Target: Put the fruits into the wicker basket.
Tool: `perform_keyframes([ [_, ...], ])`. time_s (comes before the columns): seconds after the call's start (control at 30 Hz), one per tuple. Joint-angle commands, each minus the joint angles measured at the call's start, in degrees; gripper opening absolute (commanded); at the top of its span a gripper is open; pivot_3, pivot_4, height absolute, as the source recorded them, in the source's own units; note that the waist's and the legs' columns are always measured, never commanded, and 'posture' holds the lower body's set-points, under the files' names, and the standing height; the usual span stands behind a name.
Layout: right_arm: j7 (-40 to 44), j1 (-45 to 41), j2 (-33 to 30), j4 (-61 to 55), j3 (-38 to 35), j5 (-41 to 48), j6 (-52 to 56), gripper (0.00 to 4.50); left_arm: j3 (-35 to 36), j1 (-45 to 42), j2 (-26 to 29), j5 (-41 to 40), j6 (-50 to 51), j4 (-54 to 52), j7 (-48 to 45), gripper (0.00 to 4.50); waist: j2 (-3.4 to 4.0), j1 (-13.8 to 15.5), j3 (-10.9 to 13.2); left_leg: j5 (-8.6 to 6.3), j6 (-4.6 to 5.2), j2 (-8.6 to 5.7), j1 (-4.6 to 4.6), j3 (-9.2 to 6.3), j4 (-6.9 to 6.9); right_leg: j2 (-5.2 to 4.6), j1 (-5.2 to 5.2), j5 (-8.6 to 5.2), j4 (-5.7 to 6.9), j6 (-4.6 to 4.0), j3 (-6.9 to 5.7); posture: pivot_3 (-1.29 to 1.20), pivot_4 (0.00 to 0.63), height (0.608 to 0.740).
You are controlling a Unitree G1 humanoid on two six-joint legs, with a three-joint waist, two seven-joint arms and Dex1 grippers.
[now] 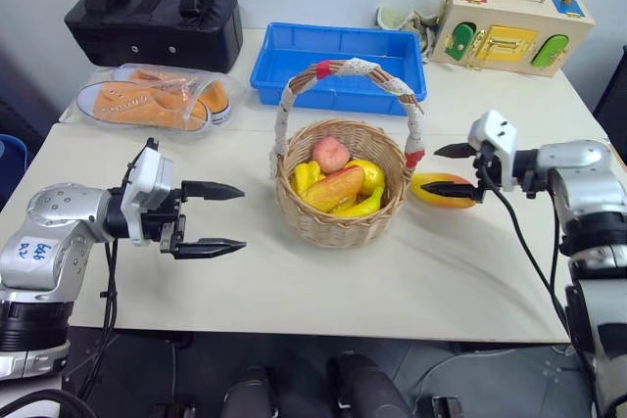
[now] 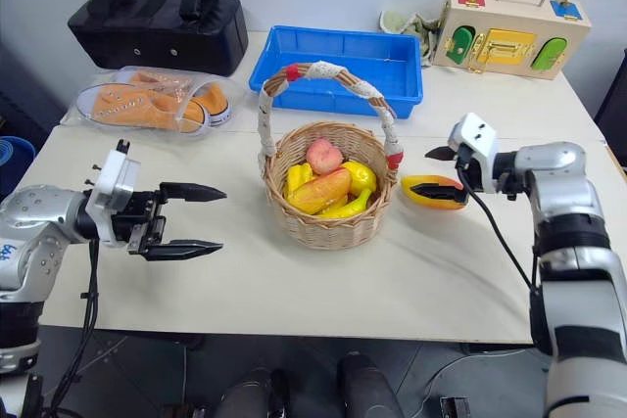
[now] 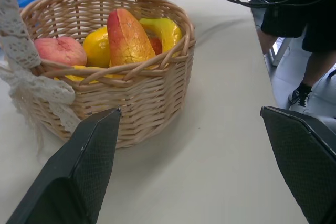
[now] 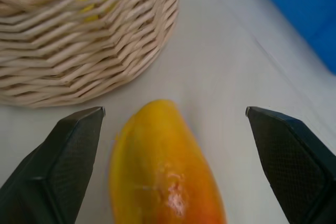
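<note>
Last mango (image 4: 165,171), mid-right of frame on tabletop: glossy, firm, likely slippery; grip across middle. Right tool (image 1: 454,170) spread wide around it, left tool (image 1: 210,220) released.

Even, diffuse overhead light, bright enough throughout. Soft short shadows under the wicker basket (image 1: 339,183) and the left pincer (image 1: 217,219) on the bench (image 1: 294,291) (no hard edges). Small specular glare on the mango (image 4: 165,179) in the right wrist view, which is soft up close. Head views sharp, slightly cool.
</note>
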Motion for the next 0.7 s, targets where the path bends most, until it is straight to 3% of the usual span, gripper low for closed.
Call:
perform_keyframes([
  [0.03, 3.67, -3.59, -0.42, 6.33, 2.06, -3.46, 1.22, 4.50, 2.87, 1.14, 0.93, -1.41, -1.17, -1.88, 0.28, 4.47, 0.00, 0.03, 0.00, 0.00, 0.00, 0.00, 0.00, 0.00, 0.00, 0.00, 0.00, 0.00, -0.01, 0.00, -0.01, 0.00, 0.150, 0.740],
  [0.2, 5.55, -6.10, -0.31, 10.18, 3.04, -6.03, 0.69, 3.30, 3.39, 0.56, 0.44, -3.35, -0.02, -3.69, 1.58, 4.50, 0.01, -0.20, 0.01, 0.01, 0.00, 0.00, 0.00, 0.04, 0.21, 0.01, 0.05, 0.00, 0.06, 0.00, 0.03, 0.00, 0.150, 0.740],
  [0.4, 13.10, -3.07, -5.37, 3.57, -1.21, -1.58, 0.81, 3.16, 3.43, 0.10, -0.81, -4.90, 0.49, -5.17, 3.34, 4.50, 0.03, -0.74, 0.02, 0.04, 0.06, 0.00, 0.06, 0.06, 0.49, 0.00, 0.21, -0.01, 0.16, -0.03, 0.04, 0.00, 0.150, 0.740],
  [0.53, 16.55, 5.33, -10.54, -14.74, -4.86, 9.06, 11.40, 3.16, 3.76, 0.75, -1.11, -5.52, 0.70, -5.91, 4.28, 4.50, 0.03, -0.16, 0.02, -0.01, 0.06, 0.01, 0.03, -0.03, 0.45, 0.00, 0.21, -0.01, 0.14, -0.02, -0.01, 0.00, 0.150, 0.740],
  [0.6, 15.66, 15.40, -14.15, -38.15, -9.49, 21.22, 25.63, 3.16, 4.18, 2.05, -1.23, -5.50, 0.75, -6.06, 4.77, 4.50, 0.03, 0.04, 0.02, -0.02, 0.04, 0.03, 0.04, -0.05, 0.41, 0.00, 0.21, -0.01, 0.14, -0.01, -0.02, 0.00, 0.150, 0.740],
  [0.7, 3.63, 21.74, -11.45, -62.82, -16.98, 37.75, 42.88, 3.16, 4.63, 2.96, -1.54, -5.16, 0.54, -6.02, 5.80, 4.50, 0.03, -0.52, 0.02, -0.03, -0.09, 0.09, 0.08, -0.14, 0.22, 0.06, 0.19, -0.02, 0.16, 0.01, -0.05, 0.00, 0.150, 0.740],
])
